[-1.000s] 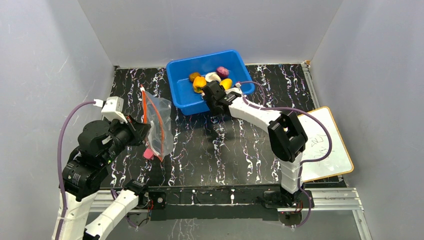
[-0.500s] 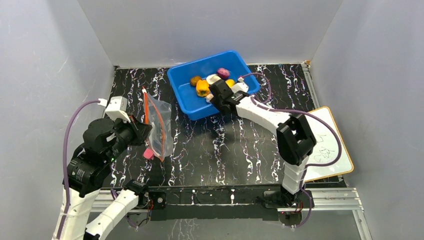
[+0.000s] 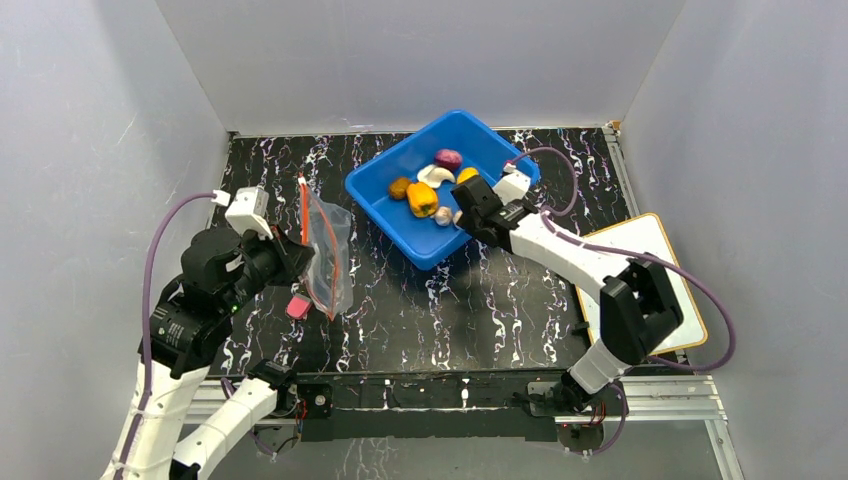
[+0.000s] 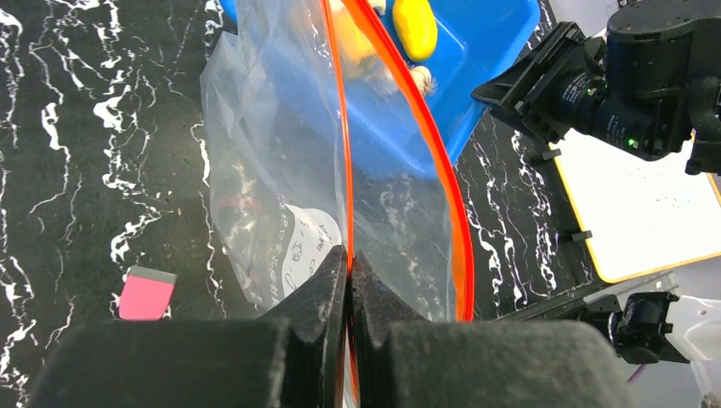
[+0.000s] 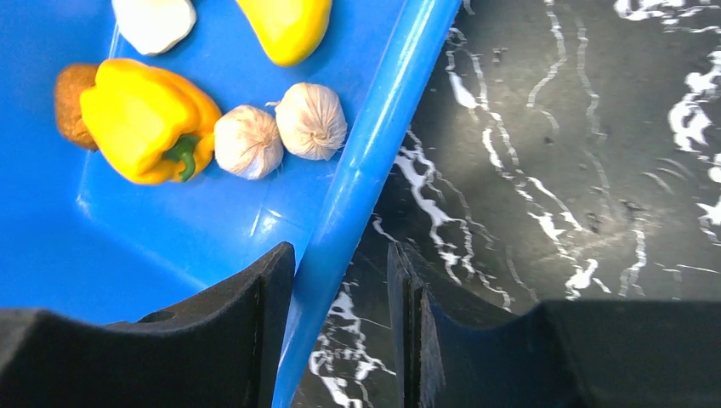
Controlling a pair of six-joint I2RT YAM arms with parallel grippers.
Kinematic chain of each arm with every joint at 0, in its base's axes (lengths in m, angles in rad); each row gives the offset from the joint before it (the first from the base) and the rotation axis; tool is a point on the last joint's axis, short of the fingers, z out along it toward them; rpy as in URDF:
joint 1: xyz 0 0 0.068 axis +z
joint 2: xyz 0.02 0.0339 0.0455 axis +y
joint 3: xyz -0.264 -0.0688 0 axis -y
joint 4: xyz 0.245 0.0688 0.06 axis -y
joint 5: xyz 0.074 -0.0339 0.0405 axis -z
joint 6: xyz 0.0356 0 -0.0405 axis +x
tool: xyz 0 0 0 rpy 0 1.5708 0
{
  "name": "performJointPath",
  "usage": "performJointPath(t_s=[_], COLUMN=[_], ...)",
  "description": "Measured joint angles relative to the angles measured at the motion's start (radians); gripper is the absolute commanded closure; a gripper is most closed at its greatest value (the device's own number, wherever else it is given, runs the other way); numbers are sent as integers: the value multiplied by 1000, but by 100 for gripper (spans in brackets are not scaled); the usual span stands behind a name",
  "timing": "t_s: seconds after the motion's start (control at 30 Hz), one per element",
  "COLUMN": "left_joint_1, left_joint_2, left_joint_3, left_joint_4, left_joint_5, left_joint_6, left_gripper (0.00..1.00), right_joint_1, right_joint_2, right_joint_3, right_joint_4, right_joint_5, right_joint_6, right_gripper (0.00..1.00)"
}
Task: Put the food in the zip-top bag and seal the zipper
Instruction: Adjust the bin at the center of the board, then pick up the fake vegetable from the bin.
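Note:
The clear zip-top bag (image 3: 326,258) hangs mouth-up from my left gripper (image 3: 290,256), which is shut on one side of its red-orange zipper (image 4: 340,127); the mouth gapes open (image 4: 400,170). The food lies in the blue bin (image 3: 475,132): an orange-yellow pepper (image 3: 421,198), a yellow oval fruit (image 5: 289,25), a brown lump (image 5: 70,102), a purple piece (image 3: 448,158), a white piece (image 5: 153,21) and two beige garlic bulbs (image 5: 310,119). My right gripper (image 5: 340,272) straddles the bin's near rim (image 5: 374,161), with the inner finger against the wall and a gap to the outer finger.
A small pink block (image 3: 297,306) lies on the black marbled table below the bag, and also shows in the left wrist view (image 4: 146,291). A whiteboard (image 3: 640,290) lies at the right edge. Grey walls enclose three sides.
The blue bin has swung and slid right along with my right gripper, and the food has shifted inside it. My left arm has carried the bag a little right.

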Motion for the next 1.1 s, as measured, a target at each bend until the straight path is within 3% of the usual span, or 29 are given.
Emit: performJointPath(t_s=[0.13, 0.33, 0.47, 0.73, 0.9, 1.1], left_joint_1=[0, 0, 0, 0, 0, 0], left_joint_2=[25, 126, 161, 154, 213, 284], left_joint_3=[-1, 3, 2, -7, 40, 176], left_joint_4=[7, -14, -17, 2, -42, -95], left_joint_5=[45, 100, 134, 203, 199, 138], left_joint_6=[17, 35, 39, 74, 124, 195], left_gripper=[100, 100, 100, 100, 100, 100], right_joint_1=[0, -1, -1, -1, -1, -1], right_joint_2=[-72, -151, -212, -327, -298, -137], right_joint_3=[-60, -84, -72, -42, -18, 48], right_joint_4=[-27, -72, -88, 5, 110, 193], right_joint_5=[20, -10, -50, -190, -223, -259], right_joint_6=[-40, -144, -233, -452, -534, -610], right_gripper=[54, 38, 33, 24, 20, 15])
